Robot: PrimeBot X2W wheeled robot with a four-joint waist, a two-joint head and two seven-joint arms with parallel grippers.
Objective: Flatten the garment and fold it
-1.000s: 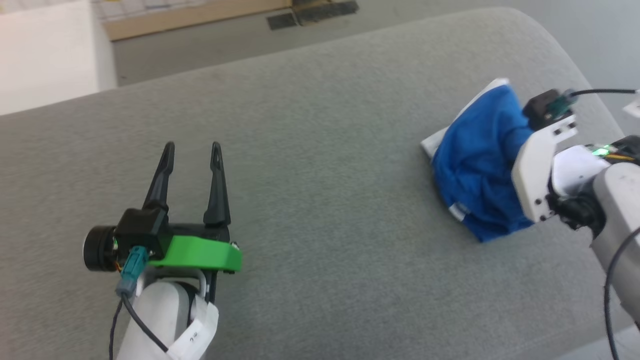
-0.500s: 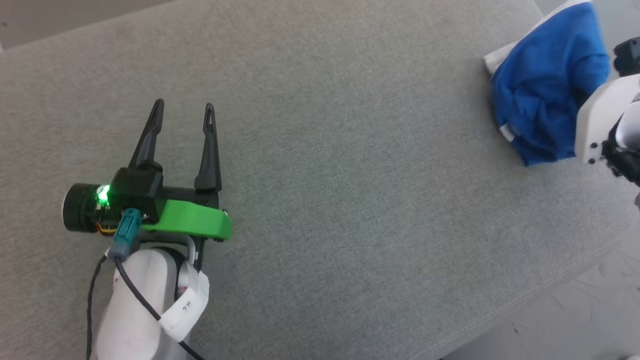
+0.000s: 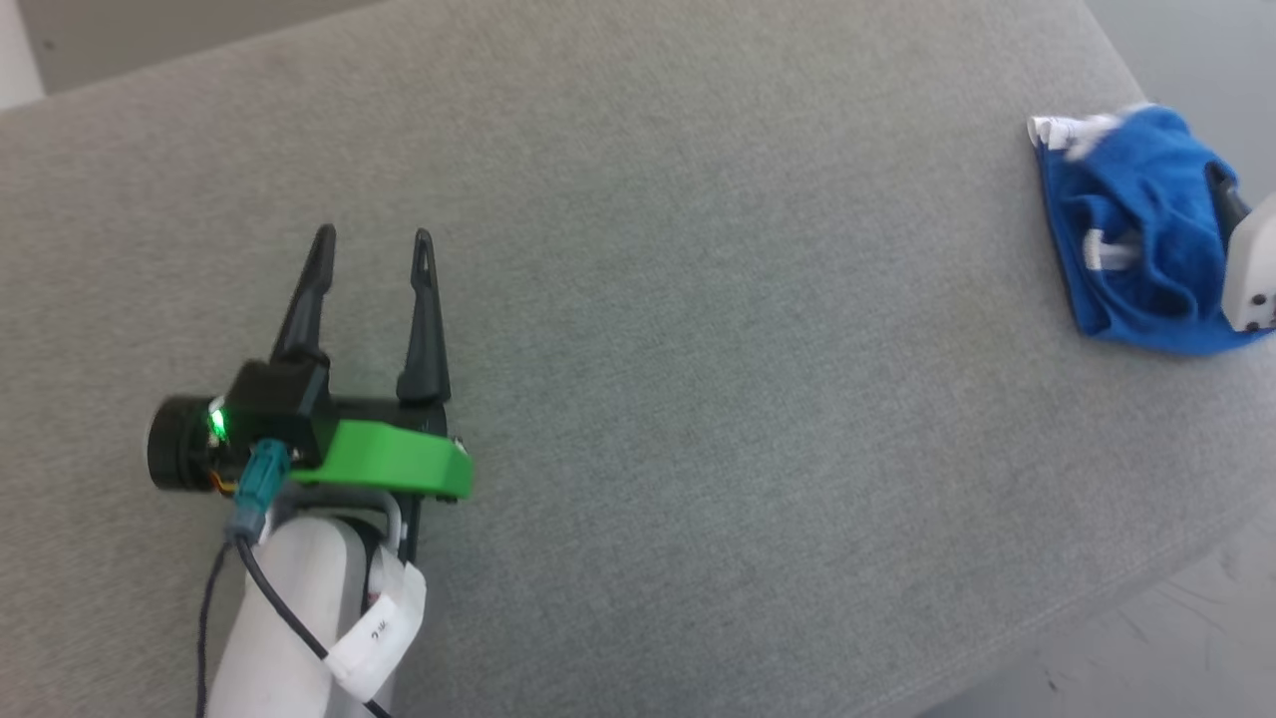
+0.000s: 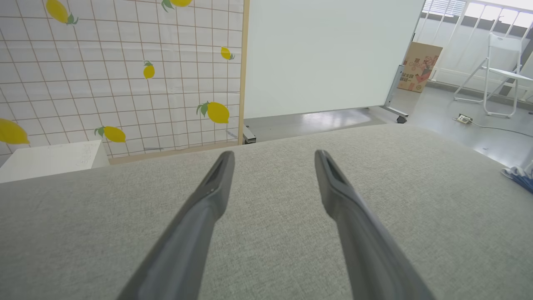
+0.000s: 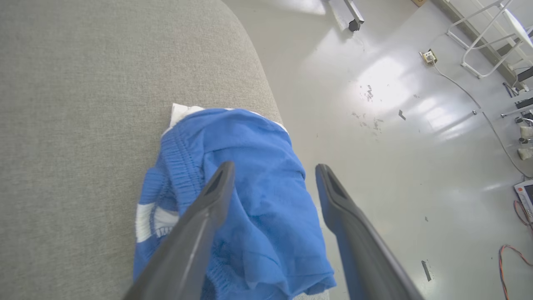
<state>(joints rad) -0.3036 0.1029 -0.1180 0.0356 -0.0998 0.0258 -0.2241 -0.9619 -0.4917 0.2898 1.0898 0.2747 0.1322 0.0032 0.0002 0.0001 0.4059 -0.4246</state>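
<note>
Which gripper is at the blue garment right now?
The right gripper: its open jaws hang over the crumpled royal-blue cloth garment. The left gripper sits apart, over bare grey fabric surface.

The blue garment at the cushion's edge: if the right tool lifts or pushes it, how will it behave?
Bunched in soft folds, the garment will likely droop limply when lifted. It looks like thin knit, so probably light. Near the rim of the grey cushion, a push might slide it off.
</note>
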